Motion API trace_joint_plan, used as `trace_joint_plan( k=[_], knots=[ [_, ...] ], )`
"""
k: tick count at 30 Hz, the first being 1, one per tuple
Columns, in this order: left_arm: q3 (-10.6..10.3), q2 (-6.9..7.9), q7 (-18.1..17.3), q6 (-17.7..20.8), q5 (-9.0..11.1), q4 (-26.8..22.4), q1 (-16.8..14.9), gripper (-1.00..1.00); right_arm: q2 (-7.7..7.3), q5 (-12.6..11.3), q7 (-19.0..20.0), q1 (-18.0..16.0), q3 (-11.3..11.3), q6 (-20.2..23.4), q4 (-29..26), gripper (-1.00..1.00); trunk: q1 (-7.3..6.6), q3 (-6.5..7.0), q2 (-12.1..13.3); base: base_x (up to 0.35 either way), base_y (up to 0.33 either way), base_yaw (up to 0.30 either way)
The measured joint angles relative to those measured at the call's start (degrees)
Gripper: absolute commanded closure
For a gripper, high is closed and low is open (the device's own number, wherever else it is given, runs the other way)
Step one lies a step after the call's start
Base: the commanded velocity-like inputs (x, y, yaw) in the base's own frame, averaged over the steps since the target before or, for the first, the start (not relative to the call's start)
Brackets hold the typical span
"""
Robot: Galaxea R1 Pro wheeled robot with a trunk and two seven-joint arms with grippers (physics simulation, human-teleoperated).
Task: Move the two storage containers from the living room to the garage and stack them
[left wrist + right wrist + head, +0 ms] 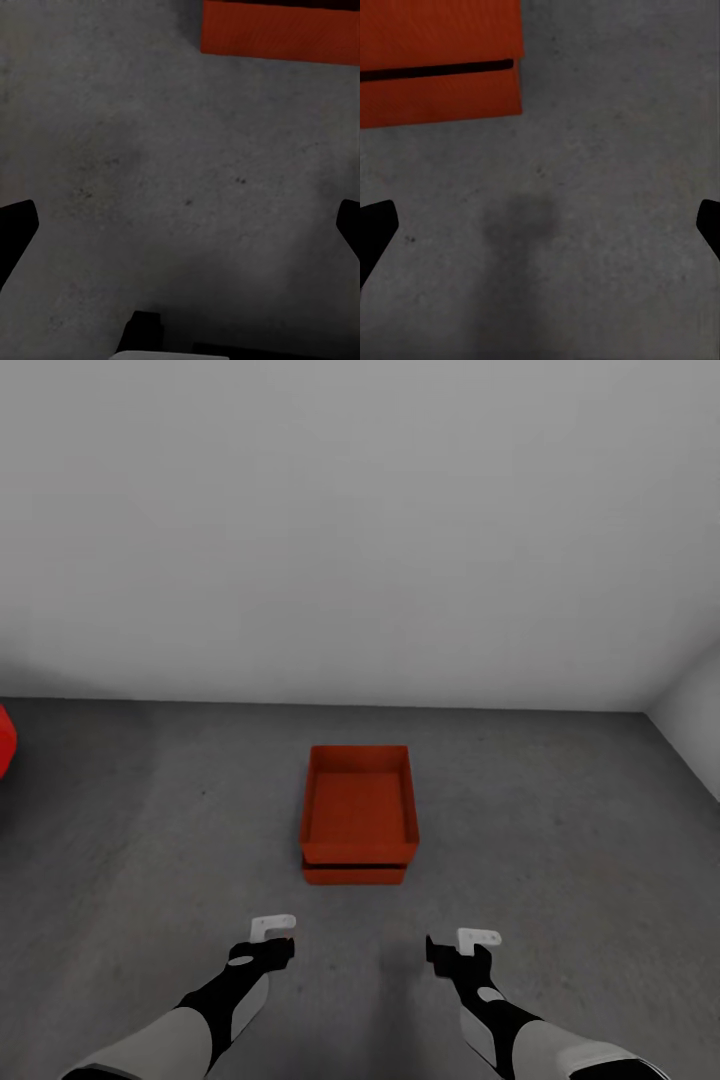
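Observation:
Two red-orange storage containers are stacked on the dark grey garage floor [560,830], close to the white back wall. The upper container [360,805] sits open-topped and empty on the lower container [354,874], of which a thin strip shows beneath. My left gripper [272,927] and right gripper [478,938] hover low over the concrete, short of the stack and to either side of it, touching nothing. Both are open and empty, with the fingers wide apart. In the right wrist view the upper container [439,30] and lower container [442,97] show with a dark gap between them. The left wrist view catches a corner of the stack [281,30].
A plain white wall [360,530] closes the room just behind the stack. A second white wall [695,720] meets it at the right. A bit of the red car [5,740] shows at the far left edge. Bare concrete lies around the stack.

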Motion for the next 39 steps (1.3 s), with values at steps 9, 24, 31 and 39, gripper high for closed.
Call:
trace_joint_plan(
  k=[9,24,31,39],
  knots=[
    [-0.06,0.02,-0.06,0.03,-0.08,0.43,0.00,-1.00,0.04,-0.03,0.00,0.00,0.00,-0.77,0.00,-1.00,0.00,0.84,0.00,0.000,0.000,0.000],
    [0.09,2.11,-0.03,0.03,1.26,4.90,0.00,-1.00,0.05,-0.06,0.00,0.00,0.00,-0.79,0.17,-1.00,0.00,2.24,0.00,0.000,0.000,0.000],
    [0.05,5.38,-0.03,0.02,5.27,7.97,0.00,-1.00,-0.30,0.29,0.21,-0.12,0.04,-0.13,0.10,-1.00,0.00,2.90,0.00,0.000,0.000,0.000],
    [0.00,10.03,-0.68,0.08,10.54,11.33,0.08,-1.00,-2.59,0.47,0.13,-0.59,0.12,2.97,1.58,-1.00,0.00,3.65,0.00,0.000,0.000,0.000]
  ],
)
